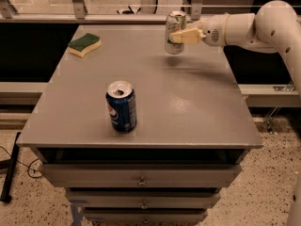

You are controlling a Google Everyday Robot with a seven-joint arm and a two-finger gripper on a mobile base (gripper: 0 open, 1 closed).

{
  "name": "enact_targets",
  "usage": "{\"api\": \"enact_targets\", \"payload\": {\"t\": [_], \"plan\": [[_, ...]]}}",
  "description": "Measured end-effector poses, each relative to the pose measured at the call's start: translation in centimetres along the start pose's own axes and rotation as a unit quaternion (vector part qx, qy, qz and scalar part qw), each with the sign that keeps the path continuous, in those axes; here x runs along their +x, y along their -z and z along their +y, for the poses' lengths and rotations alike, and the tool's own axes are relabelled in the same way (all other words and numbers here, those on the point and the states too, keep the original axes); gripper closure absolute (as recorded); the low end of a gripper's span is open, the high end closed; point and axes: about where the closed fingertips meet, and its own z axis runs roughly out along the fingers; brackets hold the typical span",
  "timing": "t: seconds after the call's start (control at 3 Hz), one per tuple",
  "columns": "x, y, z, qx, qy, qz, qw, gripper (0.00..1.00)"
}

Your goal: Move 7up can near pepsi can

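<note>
The 7up can [174, 28], silver-white with a silver top, is held upright a little above the far right part of the grey table [188, 102]; its shadow lies on the tabletop below. My gripper [178, 36] reaches in from the right and is shut on the can's side. The pepsi can [121, 106], dark blue with a round logo, stands upright near the front of the table, well apart from the gripper and the 7up can.
A green and yellow sponge [84, 44] lies at the far left corner. The table has drawers [141, 175] below its front edge. A rail [94, 18] runs behind the table. My white arm [256, 27] spans the right side.
</note>
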Motion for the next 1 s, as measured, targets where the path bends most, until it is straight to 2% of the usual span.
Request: {"api": "enact_targets", "payload": {"t": [0.33,0.67,1.0], "plan": [[0.0,0.0,0.0,0.0,0.0,0.0,1.0,1.0],[0.9,-0.2,1.0,-0.027,0.001,0.015,0.9995,1.0],[1.2,1.7,4.7,-0.075,-0.003,0.005,0.9972,1.0]]}}
